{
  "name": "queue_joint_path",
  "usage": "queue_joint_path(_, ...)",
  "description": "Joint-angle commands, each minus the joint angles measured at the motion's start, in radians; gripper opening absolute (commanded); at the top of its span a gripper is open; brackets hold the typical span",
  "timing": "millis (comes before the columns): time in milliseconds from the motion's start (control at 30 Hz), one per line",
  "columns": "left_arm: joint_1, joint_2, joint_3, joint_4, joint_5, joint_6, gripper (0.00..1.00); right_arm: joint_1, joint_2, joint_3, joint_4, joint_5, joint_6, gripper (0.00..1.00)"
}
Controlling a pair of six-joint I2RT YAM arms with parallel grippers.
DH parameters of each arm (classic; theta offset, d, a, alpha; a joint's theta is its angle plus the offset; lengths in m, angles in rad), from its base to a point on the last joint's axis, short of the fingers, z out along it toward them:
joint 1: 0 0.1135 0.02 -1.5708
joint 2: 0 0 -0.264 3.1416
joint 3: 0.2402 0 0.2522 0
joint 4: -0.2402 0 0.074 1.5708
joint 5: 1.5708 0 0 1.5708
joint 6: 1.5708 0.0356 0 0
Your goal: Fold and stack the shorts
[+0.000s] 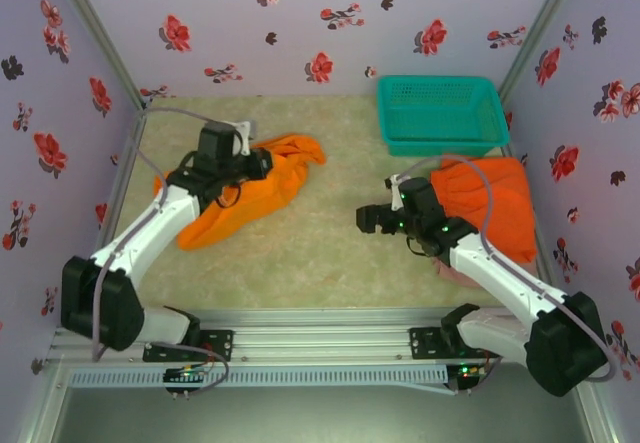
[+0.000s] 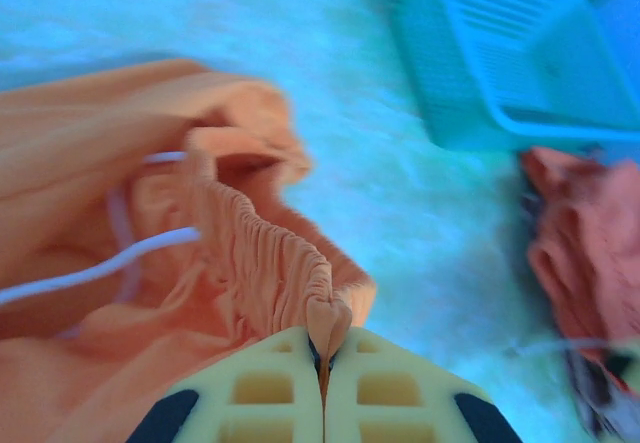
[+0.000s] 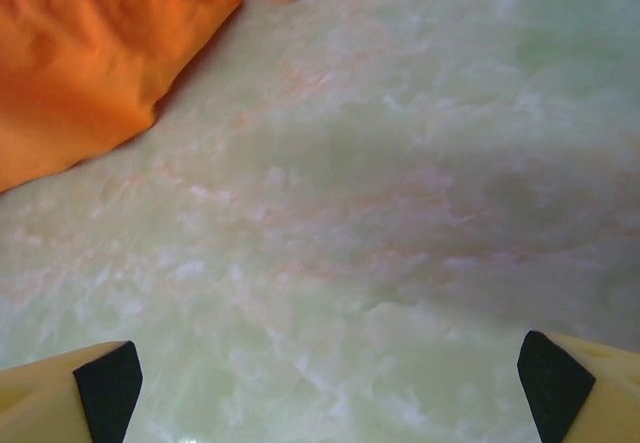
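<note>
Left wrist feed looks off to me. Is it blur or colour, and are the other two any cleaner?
Left wrist: both; a blue cast over the marbled table, the teal mesh plastic basket and crumpled bright orange cloth shorts smeared, only the left hand pinching their ruffled waistband fairly crisp. Right wrist: cleaner, faint green tint, no glare. Top external: evenly lit, soft shadows.

The bright orange cloth shorts (image 1: 250, 188) on the left have a white drawstring (image 2: 120, 263), and a second orange cloth pair (image 1: 500, 208) lies on the right. The plastic mesh basket (image 1: 440, 113) is teal. The surface (image 1: 330, 253) is pale cream, faintly marbled. The lavender walls (image 1: 300, 23) carry red and dark flowers. The left fingers (image 2: 260, 393) are pale yellow with black patches.
</note>
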Motion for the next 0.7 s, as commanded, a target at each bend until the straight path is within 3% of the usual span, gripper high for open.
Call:
queue_joint_path(0, -0.133, 0.004, -0.098, 0.102, 0.016, -0.036, 0.0, -0.04, 0.03, 0.081, -0.038, 0.069, 0.056, 0.99)
queue_joint_path(200, -0.408, 0.176, -0.15, 0.282, 0.024, -0.042, 0.05, -0.129, 0.101, 0.145, -0.073, 0.031, 0.121, 0.99)
queue_joint_path(267, -0.485, 0.266, -0.131, 0.308, 0.039, -0.001, 0.19, -0.15, 0.132, 0.164, -0.081, 0.008, 0.142, 0.99)
queue_joint_path(333, -0.539, 0.326, -0.102, 0.298, 0.04, 0.023, 0.43, -0.16, 0.16, 0.172, -0.076, -0.019, 0.162, 0.99)
queue_joint_path(433, -0.56, 0.302, -0.102, 0.335, 0.05, 0.019, 0.62, -0.163, 0.205, 0.183, -0.059, -0.061, 0.182, 0.99)
queue_joint_path(567, -0.536, 0.127, -0.13, 0.282, -0.084, 0.049, 0.92, -0.163, 0.284, 0.217, -0.047, -0.108, 0.206, 0.99)
queue_joint_path(667, -0.465, -0.009, -0.144, 0.192, -0.165, 0.041, 0.99, -0.16, 0.351, 0.264, -0.039, -0.139, 0.217, 0.99)
